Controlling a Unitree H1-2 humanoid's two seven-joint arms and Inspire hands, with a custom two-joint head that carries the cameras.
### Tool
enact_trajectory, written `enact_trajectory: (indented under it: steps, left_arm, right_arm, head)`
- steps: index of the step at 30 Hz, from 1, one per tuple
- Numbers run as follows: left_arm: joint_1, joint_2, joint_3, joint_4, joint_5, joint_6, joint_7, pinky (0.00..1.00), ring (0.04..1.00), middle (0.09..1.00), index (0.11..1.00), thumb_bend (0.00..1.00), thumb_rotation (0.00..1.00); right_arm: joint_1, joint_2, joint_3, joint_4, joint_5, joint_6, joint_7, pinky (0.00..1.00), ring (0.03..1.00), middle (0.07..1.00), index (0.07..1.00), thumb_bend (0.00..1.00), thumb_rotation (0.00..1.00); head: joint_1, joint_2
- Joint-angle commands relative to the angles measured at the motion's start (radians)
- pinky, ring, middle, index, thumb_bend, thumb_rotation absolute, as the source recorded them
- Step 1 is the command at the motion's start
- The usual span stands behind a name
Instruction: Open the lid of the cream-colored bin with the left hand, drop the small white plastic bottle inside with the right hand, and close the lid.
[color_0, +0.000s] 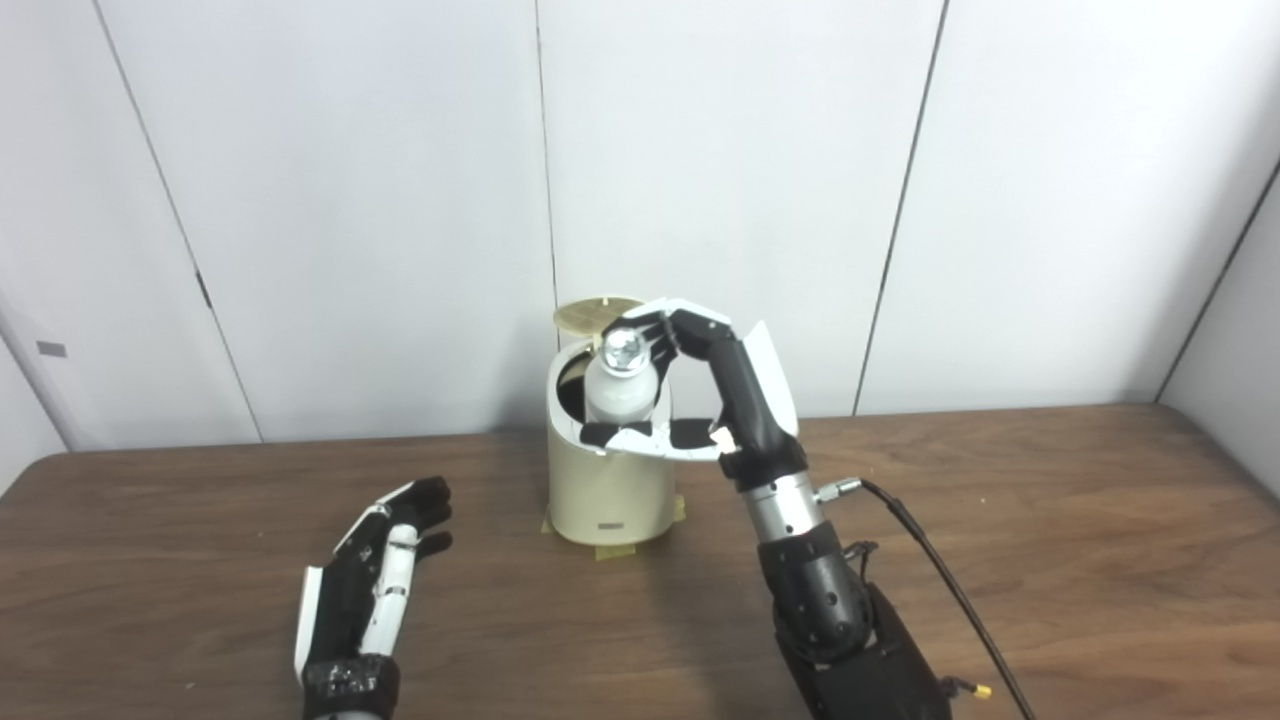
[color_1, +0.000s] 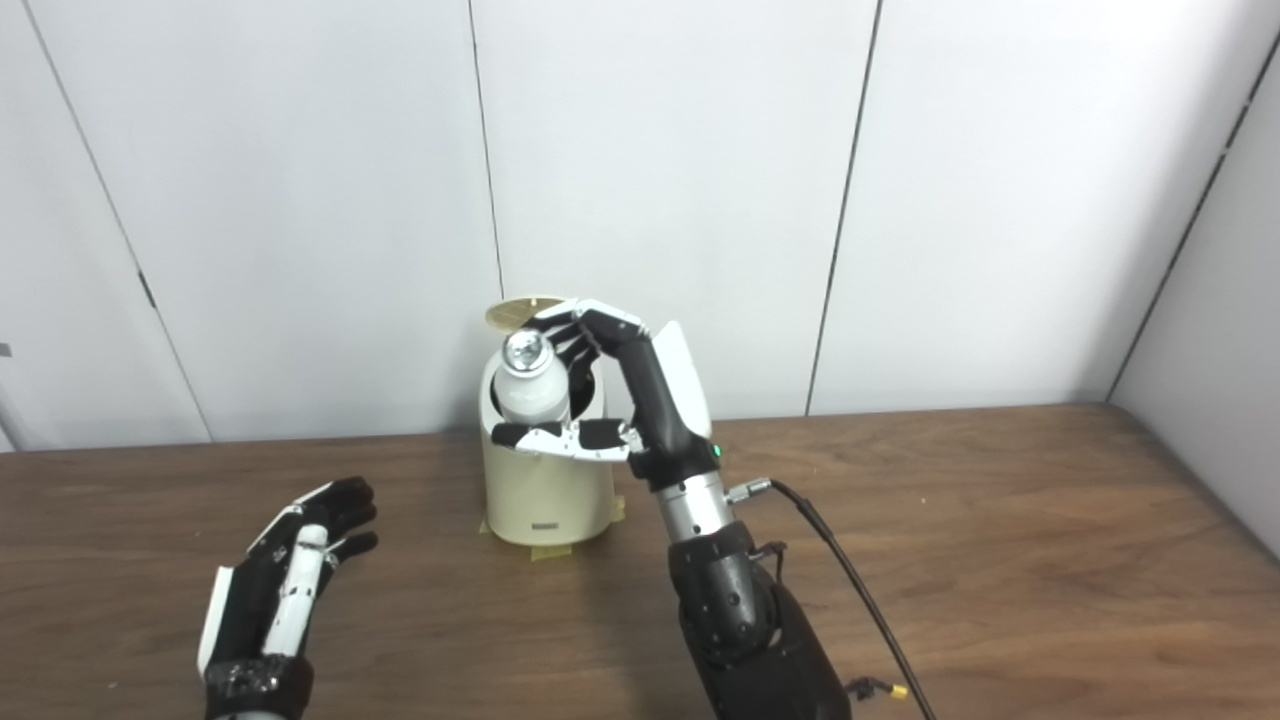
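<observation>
**Holding bottle over open bin**

Gripping the small white plastic bottle (color_0: 619, 385) in the right hand (color_0: 700, 385), just above the mouth of the cream-colored bin (color_0: 605, 490), lid (color_0: 597, 313) standing up behind. Hovering above the table (color_0: 1050, 540), left hand (color_0: 385, 560), holding nothing. Risking a rim strike if released off-centre, or a snagged lid

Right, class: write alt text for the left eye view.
The right hand holds a small white bottle over the open cream bin, its lid raised behind. The left hand hovers part open above the wooden table.
</observation>
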Motion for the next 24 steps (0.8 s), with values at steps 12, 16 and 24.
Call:
enact_trajectory:
  steps: [12,16,24]
  left_arm:
    - [-0.036,-0.018,-0.01,-0.042,0.02,-0.021,0.009,0.71,0.775,0.765,0.732,0.23,0.66]
    - [-0.033,-0.019,-0.011,-0.042,0.018,-0.023,0.008,0.71,0.772,0.761,0.729,0.24,0.66]
    - [-0.032,-0.024,-0.011,-0.041,0.023,-0.021,0.008,0.71,0.77,0.758,0.728,0.23,0.64]
  right_arm:
    - [-0.125,-0.087,0.199,0.143,-0.029,-0.042,-0.277,0.31,0.372,0.501,0.54,0.51,0.0]
    - [-0.147,-0.095,0.225,0.183,-0.019,-0.042,-0.328,0.17,0.44,0.441,0.526,0.52,0.0]
    - [-0.206,-0.127,0.32,0.236,0.004,-0.042,-0.446,0.14,0.208,0.432,0.531,0.52,0.0]
  head:
    - [0.009,0.003]
    - [0.012,0.003]
    - [0.012,0.002]
